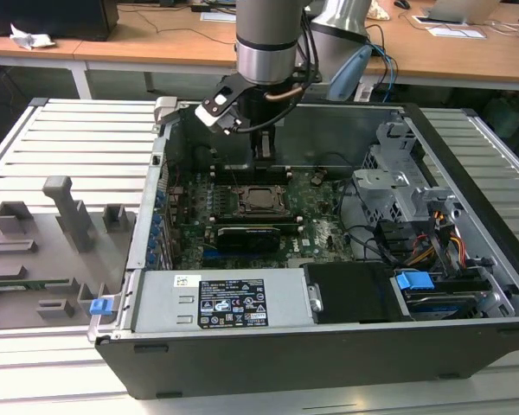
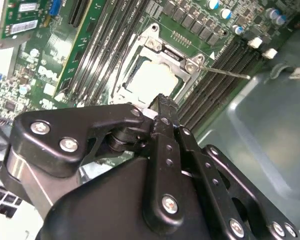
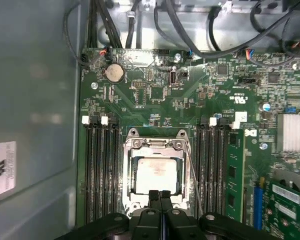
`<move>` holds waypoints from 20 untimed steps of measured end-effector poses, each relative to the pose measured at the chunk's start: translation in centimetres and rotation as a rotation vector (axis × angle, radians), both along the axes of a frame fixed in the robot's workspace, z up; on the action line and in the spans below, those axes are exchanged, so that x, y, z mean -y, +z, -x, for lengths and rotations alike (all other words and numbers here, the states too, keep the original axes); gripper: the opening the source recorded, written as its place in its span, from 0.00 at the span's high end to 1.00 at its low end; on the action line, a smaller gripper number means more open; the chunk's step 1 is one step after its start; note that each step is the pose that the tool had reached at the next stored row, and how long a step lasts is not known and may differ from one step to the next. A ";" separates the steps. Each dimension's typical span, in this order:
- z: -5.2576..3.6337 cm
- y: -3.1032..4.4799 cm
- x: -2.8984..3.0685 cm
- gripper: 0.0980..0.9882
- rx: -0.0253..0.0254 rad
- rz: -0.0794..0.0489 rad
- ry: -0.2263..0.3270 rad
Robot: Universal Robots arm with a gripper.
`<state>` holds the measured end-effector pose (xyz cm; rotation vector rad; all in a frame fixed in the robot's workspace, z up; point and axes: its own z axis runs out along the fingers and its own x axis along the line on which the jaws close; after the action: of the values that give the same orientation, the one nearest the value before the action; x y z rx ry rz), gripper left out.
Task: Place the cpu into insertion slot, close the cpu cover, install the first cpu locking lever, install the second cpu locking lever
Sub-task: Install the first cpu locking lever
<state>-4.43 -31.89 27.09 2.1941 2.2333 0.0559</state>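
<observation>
In the exterior view, the black gripper (image 1: 264,152) on the silver arm is hanging inside the open grey computer case (image 1: 346,130), which is sitting on a grey slatted table (image 1: 69,147). It is hovering near the square black insertion slot (image 1: 246,198) on the green circuit board (image 1: 316,233). The pale top of the flat square silver-beige cpu (image 1: 262,200) is showing in the middle of the slot. From this view I cannot tell how the fingers are standing.

In the second wrist view, the fingers (image 2: 162,107) are pressing together, pinching nothing, just beside the near edge of the square silver-grey metal cpu cover (image 2: 172,52). The cover is lying down around the cpu (image 2: 149,80). A thin bare metal locking lever (image 2: 225,71) is sticking out free over the long black memory slots (image 2: 205,95).

In the first wrist view, the gripper (image 3: 161,194) is sitting at the cover's (image 3: 156,146) edge with the cpu (image 3: 156,175) framed squarely in its window. The lever (image 3: 192,170) is running along one side, looking unlatched.

Judging from this, the narrow fingertips could be slipping off the springy lever and scraping the board or memory slots (image 3: 100,170). If the chip is sitting slightly askew, clamping could be damaging the socket.

The exterior view is giving the arm's height. The wrist views are showing the finger state, the cover and the lever.
</observation>
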 end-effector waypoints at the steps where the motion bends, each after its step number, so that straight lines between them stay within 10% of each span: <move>1: 0.00 0.23 0.00 0.99 -0.0002 0.000 0.000; 15: 0.02 0.23 -0.01 0.99 0.0004 0.026 0.218; 20: 0.02 0.23 -0.02 0.99 -0.0027 0.061 0.270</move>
<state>-4.45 -31.87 27.33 1.8507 2.4812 -0.0132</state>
